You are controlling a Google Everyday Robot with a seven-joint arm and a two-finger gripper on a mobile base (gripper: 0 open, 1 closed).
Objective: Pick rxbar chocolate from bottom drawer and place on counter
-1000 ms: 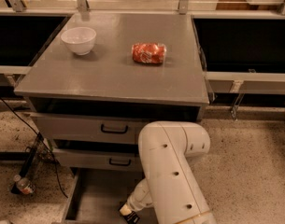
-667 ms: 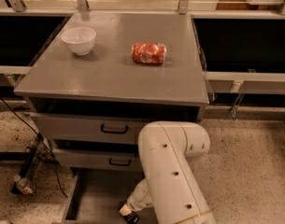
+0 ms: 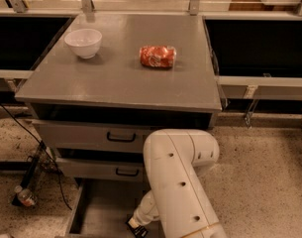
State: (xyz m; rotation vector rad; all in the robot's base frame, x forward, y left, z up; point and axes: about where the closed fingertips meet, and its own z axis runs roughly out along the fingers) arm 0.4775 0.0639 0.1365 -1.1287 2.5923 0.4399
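Note:
The bottom drawer (image 3: 98,209) is pulled out, and its flat grey floor shows at the lower left. My white arm (image 3: 182,182) bends down into it. The gripper (image 3: 138,229) is low inside the drawer at the picture's bottom edge, where only its dark tip shows. The rxbar chocolate is hidden from view. The grey counter (image 3: 116,78) spreads above the drawers.
A white bowl (image 3: 83,42) stands at the counter's back left and a red-orange soda can (image 3: 157,56) lies near its middle. The two upper drawers (image 3: 121,137) with black handles sit slightly ajar. Cables and a small bottle (image 3: 24,196) lie on the floor at left.

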